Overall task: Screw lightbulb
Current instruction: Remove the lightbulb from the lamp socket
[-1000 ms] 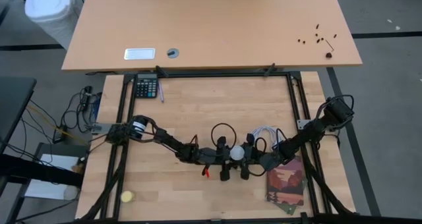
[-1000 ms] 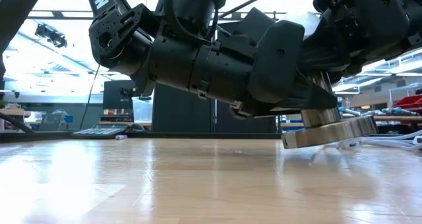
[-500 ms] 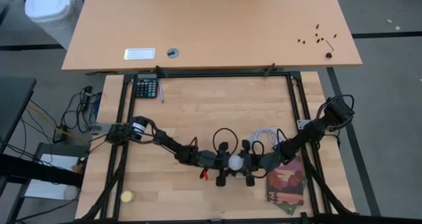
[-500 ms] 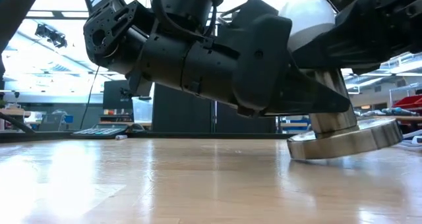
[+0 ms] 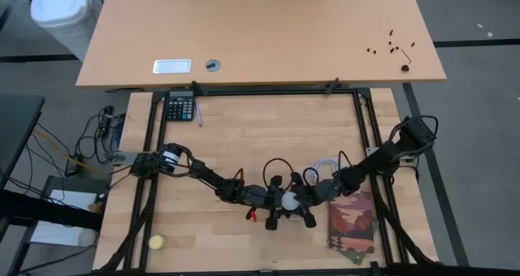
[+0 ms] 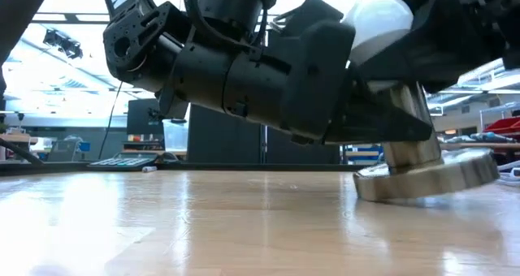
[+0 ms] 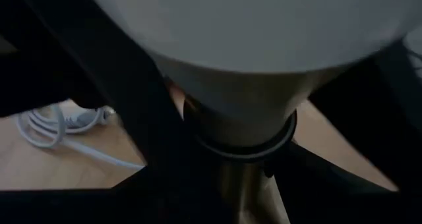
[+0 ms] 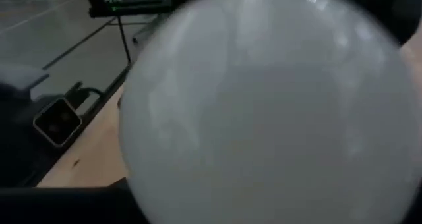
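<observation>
White lightbulb (image 5: 288,200) is being gripped by the right gripper (image 5: 302,204); its metal socket (image 6: 426,175) is being clamped by the left gripper (image 5: 275,204).

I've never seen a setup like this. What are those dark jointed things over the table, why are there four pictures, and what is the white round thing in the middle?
The dark jointed things are two robot arms, each ending in a two-finger gripper. One picture looks straight down from above, one looks level across the table top, and two come from cameras on the arms' wrists.

From above, the left gripper and the right gripper meet near the table's front edge around the white thing, a lightbulb. The level view shows the lightbulb tilted in a round metal socket disc that is not standing flat on the wood. The left gripper holds the socket's neck just under the bulb; the right gripper is on the bulb's globe, which fills its wrist picture.

Also on the table: a calculator, a small yellow ball, white cable and a reddish booklet.
</observation>
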`<state>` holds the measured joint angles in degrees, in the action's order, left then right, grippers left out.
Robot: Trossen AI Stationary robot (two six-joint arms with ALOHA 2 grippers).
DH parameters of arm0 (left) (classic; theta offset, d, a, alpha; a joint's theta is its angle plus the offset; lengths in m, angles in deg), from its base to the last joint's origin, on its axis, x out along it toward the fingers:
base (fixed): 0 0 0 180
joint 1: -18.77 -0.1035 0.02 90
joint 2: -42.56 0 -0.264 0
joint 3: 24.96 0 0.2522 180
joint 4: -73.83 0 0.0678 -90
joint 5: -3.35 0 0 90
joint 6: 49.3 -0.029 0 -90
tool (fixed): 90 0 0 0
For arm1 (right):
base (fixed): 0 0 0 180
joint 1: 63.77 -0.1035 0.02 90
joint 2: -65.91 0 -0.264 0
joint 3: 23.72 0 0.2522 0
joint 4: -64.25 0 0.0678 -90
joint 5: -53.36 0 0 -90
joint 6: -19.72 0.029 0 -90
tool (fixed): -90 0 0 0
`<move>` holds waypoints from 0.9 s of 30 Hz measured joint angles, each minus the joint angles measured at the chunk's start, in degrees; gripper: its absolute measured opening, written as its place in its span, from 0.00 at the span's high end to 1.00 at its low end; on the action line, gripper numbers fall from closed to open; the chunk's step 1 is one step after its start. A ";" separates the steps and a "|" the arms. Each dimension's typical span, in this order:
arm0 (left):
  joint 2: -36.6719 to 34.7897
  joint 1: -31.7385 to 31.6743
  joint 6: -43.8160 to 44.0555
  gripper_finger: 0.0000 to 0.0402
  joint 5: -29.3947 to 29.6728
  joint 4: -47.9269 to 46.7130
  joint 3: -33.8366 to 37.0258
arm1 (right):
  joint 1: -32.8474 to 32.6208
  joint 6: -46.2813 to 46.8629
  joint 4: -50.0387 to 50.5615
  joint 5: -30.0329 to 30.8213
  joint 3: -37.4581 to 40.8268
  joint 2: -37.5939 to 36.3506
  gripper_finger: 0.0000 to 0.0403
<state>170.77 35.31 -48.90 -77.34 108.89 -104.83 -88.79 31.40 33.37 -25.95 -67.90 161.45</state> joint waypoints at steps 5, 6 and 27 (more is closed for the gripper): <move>-0.13 -0.04 0.69 0.53 1.31 0.14 -0.28 | -1.26 1.73 7.76 4.01 -0.12 -6.21 0.41; -0.13 -0.07 0.76 0.53 1.32 0.15 -0.28 | -1.59 2.48 10.41 4.64 -0.12 -7.87 0.39; 0.00 -0.02 3.10 0.53 2.83 -0.38 -0.11 | -2.33 6.78 58.88 2.97 -16.58 -17.64 0.14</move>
<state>170.77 35.29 -45.80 -74.52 108.52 -104.94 -91.12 38.18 92.25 -22.99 -84.48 143.81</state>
